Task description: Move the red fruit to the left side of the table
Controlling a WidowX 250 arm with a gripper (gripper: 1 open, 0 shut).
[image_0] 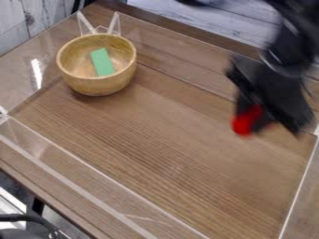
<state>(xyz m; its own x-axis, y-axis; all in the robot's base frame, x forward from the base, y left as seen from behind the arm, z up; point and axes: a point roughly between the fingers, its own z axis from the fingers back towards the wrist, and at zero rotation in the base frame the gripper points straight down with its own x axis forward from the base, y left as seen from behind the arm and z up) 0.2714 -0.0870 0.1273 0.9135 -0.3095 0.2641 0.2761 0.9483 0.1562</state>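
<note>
Pincer (252, 116): fingers closed on the red fruit (249, 122), which shows as a bright red patch between and just below the dark fingertips. Fruit's stem hidden or too small to make out. Grip held up over the table (137, 131), in the right-hand part of the view; exact clearance cannot be told.

Directly above the pincer: dark arm (225, 42), large in view, its upper part running off the top edge. Outlines soft, detail of the joints poor.

Below and to the left of the pincer: broad stretch of brown wood-grain tabletop, boards running diagonally.

Well apart from the pincer, over to the left and farther up the view: round wooden bowl (118, 82), pale tan, upright on the table near its far left edge. Inside the bowl, a green block (103, 63), leaning toward the upper-left wall.

Farthest out, beyond the bowl: clear plastic edging along the table's side; at lower left, dark cables (35, 222) beside the table.
</note>
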